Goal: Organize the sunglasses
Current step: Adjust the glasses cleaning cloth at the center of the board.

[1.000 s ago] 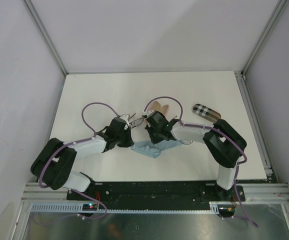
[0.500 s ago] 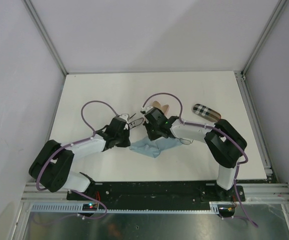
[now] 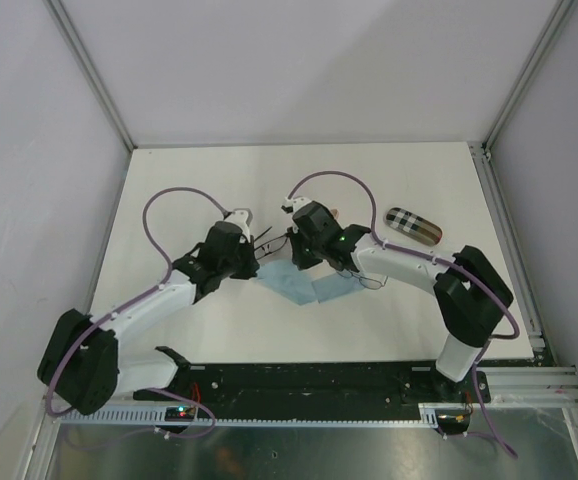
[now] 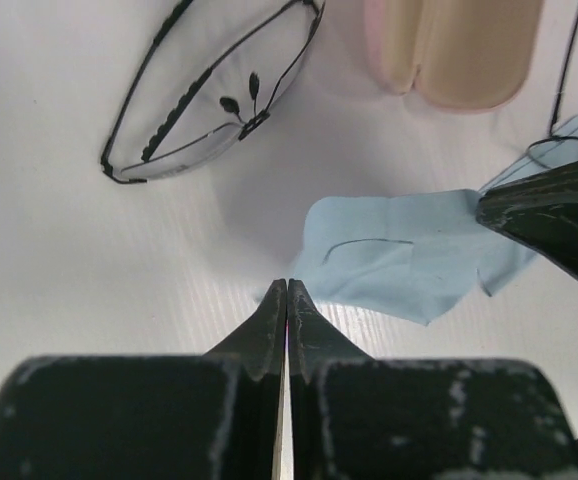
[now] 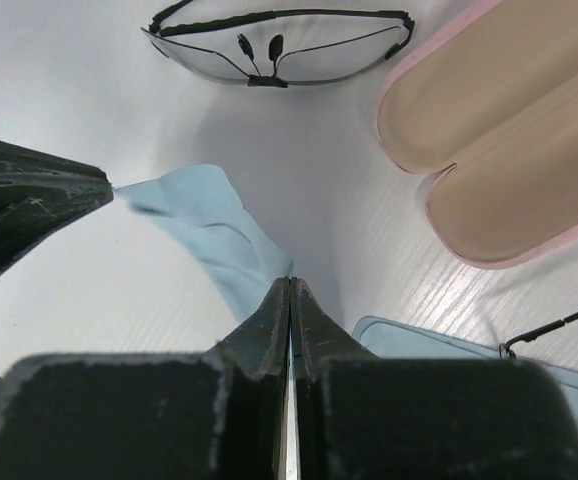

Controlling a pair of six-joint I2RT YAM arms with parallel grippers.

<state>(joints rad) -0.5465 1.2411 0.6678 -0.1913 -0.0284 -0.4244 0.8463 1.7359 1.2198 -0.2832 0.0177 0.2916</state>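
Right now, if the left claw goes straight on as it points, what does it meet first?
The light blue cloth: the shut left claw seems to pinch its corner, and the rest lies just ahead. Beyond, probably bare table; depth unclear.

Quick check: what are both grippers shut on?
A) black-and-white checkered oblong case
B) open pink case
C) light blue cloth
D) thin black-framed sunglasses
C: the left gripper and the right gripper each pinch an edge of the light blue cloth, which spans between them. The thin black-framed sunglasses lie apart from both.
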